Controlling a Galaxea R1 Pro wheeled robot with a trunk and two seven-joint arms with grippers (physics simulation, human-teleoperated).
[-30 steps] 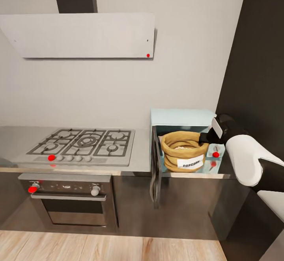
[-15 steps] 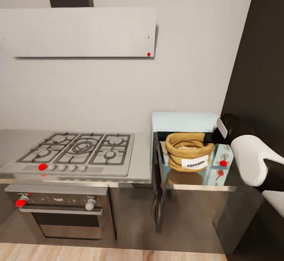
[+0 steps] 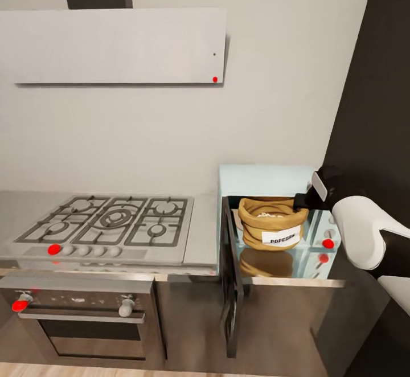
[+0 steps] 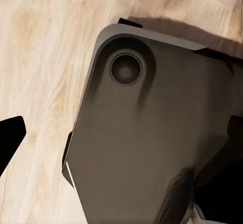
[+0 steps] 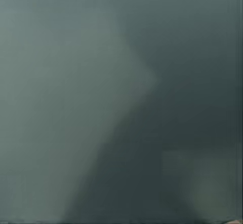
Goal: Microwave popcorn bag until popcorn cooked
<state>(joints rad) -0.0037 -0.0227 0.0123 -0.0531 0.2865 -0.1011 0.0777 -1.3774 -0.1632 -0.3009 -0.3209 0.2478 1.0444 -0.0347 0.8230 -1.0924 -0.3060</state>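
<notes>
Head view: from above and in front, facing the wall, microwave (image 3: pixel 267 175) at right of the stove (image 3: pixel 108 223). Left wrist view: pointing down at wood floor (image 4: pixel 40 57). Right wrist view: pressed close to a blurred grey-green surface.

The right gripper (image 3: pixel 300 200) sits at the popcorn bag (image 3: pixel 269 223) rim, its jaws hidden behind the sack, so their spread is unreadable. The bag's label is too blurred to read cleanly. The oven (image 3: pixel 80 320) is cut off at the left edge. The right wrist view is a grey-green blur. A dark fingertip (image 4: pixel 9 139) is cropped by the left wrist view's edge.
</notes>
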